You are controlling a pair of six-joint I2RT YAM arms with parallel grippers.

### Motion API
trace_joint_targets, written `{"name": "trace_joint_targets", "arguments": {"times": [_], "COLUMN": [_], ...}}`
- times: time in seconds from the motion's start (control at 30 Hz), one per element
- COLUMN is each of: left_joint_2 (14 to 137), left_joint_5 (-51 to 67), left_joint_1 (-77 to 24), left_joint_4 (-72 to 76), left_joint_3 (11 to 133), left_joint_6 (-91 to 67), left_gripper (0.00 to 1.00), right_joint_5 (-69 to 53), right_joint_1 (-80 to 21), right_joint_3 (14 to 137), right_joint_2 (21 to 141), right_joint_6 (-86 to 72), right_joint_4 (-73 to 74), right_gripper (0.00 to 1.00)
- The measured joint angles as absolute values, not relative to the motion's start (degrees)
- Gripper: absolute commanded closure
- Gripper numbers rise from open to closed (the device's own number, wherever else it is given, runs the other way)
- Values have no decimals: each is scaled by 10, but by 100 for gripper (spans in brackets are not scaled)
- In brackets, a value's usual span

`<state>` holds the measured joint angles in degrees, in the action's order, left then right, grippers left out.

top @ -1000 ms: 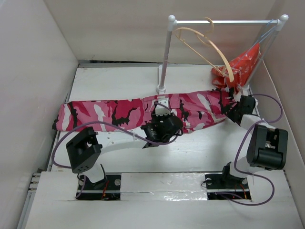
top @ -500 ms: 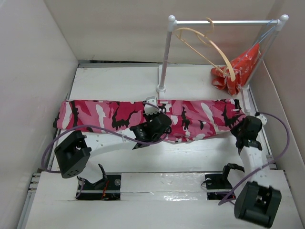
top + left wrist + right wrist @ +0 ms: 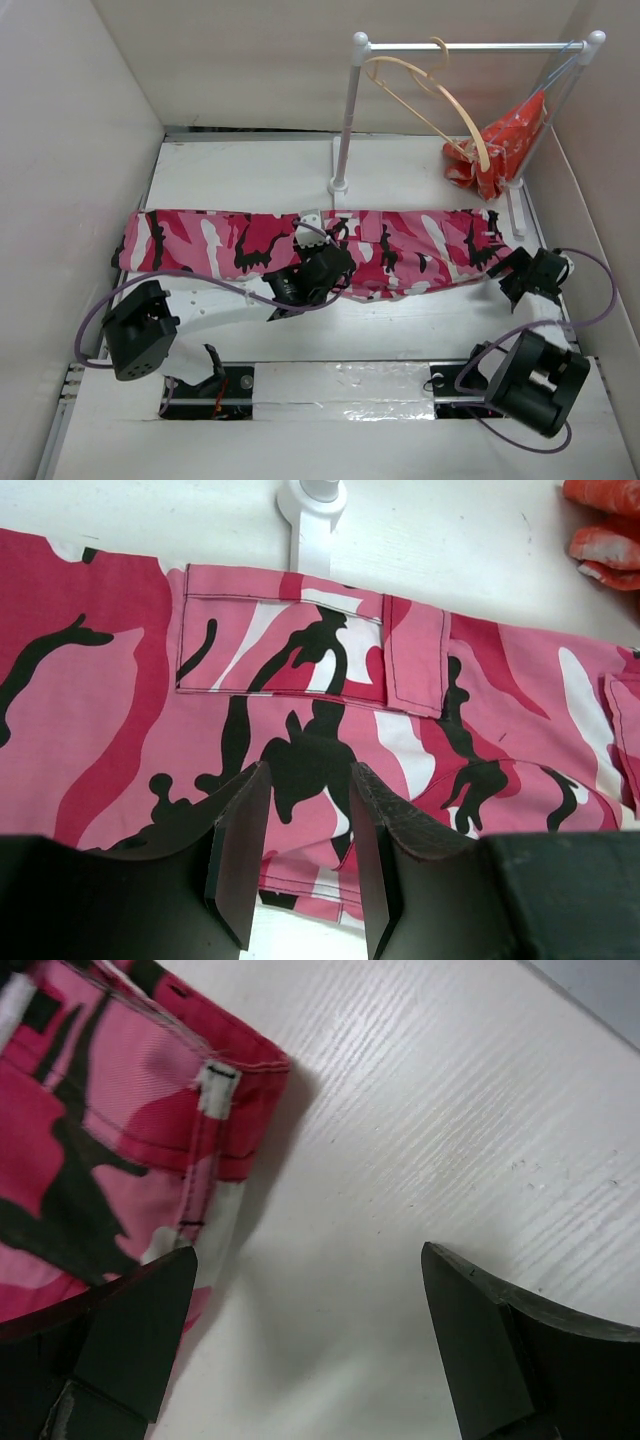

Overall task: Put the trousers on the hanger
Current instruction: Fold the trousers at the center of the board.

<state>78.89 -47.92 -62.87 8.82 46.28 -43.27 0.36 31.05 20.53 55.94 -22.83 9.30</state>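
The long cloth trousers in pink, red, white and black camouflage print (image 3: 200,240) lie flat and straight across the white wooden counter (image 3: 240,170) from left to right. They seem to be spread out so an end can be lifted toward the hanger.

At their middle, over the near edge, the left end effector (image 3: 310,772) stands half apart above a flapped pocket and pinches nothing (it seems placed to gather the cloth there). At the right, the right end effector (image 3: 308,1255) gapes fully and is empty, just beside the trousers' right-hand corner.

At the far right the thin pale wooden hanger (image 3: 430,100) hangs bare on a white metal rail (image 3: 470,46), beside a red-orange cloth (image 3: 505,140). Plain pale walls (image 3: 80,120) box in the counter.
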Motion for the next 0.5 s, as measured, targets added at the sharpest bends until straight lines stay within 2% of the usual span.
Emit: {"name": "trace_joint_targets", "arguments": {"times": [0.17,0.27,0.37,0.4,0.5], "left_joint_2": [808,836,851,850,849], "left_joint_5": [-478,-477,-476,-476,-475], "left_joint_1": [-638,-639,-639,-639,-638], "left_joint_4": [105,109,113,116,132], "left_joint_3": [462,462,456,449,431], "left_joint_6": [-429,-429,-429,-429,-429], "left_gripper": [65,69,72,74,74], "right_joint_5": [-55,-89,-123,-130,-147], "right_joint_1": [326,326,327,328,331], "right_joint_3": [247,275,308,314,319], "right_joint_2": [664,715,770,782,798], "right_joint_6": [-222,-224,-225,-225,-227], "right_joint_4": [33,5,-19,-23,-39], "right_gripper": [0,5,18,33,53]}}
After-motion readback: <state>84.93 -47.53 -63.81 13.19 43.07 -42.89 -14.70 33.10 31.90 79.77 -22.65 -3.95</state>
